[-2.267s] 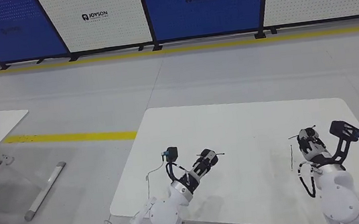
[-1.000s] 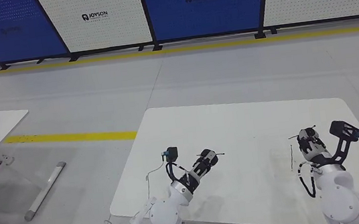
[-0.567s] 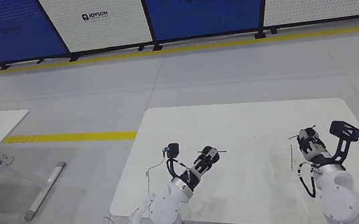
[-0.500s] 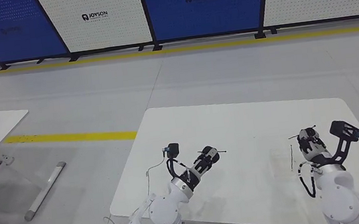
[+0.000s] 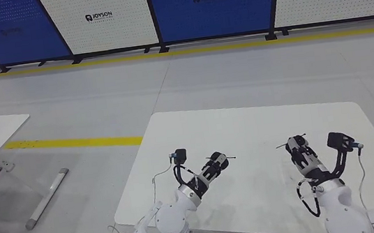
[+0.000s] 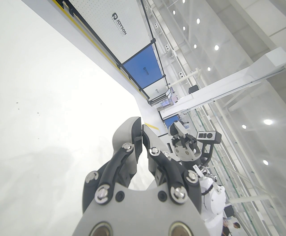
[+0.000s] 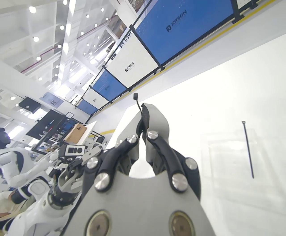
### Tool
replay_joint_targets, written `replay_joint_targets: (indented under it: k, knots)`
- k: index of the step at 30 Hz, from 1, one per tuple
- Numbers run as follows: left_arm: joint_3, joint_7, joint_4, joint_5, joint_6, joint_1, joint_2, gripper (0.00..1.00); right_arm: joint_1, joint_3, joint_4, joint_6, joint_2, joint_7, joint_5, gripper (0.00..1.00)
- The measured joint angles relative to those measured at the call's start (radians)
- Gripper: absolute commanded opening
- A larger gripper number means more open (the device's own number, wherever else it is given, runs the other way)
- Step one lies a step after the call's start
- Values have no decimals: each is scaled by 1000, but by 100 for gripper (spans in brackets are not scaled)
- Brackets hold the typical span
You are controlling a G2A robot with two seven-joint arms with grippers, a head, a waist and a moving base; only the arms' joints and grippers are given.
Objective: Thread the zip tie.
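So far the threading looks barely begun: no loop is closed, and the tail has not yet met the head.

On the left, the left gripper point(image 6: 142, 126) hovers well above the matte white table point(image 6: 55, 78). Its grey, rounded fingers are pressed together, their black ribbed pads face to face. In the top view a thin dark sliver shows at its tip, but I cannot tell whether anything is actually pinched there.

Further right, the right gripper point(image 7: 144, 110) is clamped on the zip tie point(image 7: 137, 101), a slim black plastic strap. Its small square head pokes out just past the fingertips, raised off the table. The rest of the strap runs between the pads, its other end sticking out on the far side of the fingers. The two grippers are well apart, so bringing tail and head together, feeding the strap through and pulling it snug all remain to be done, as I judge it.

Farthest right, a second zip tie point(image 7: 248, 150) lies flat and straight on the table, near the right gripper but not touching it. It is narrow, smooth and black, with the same boxy head at one end. It seems to rest on a faint clear sheet point(image 7: 219, 161).
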Motion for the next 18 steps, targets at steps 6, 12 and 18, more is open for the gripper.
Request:
replay_joint_targets:
  k: [6,12,18]
  knots:
    - [0,0,0,0,0,0,0,0,-2,-2,-1,-16,-2,-25,4,0]
    - [0,0,0,0,0,0,0,0,-32,-99,42,-122,-19,-269,-25,0]
    - [0,0,0,0,0,0,0,0,24,-201,133,-86,-36,-358,-129,0]
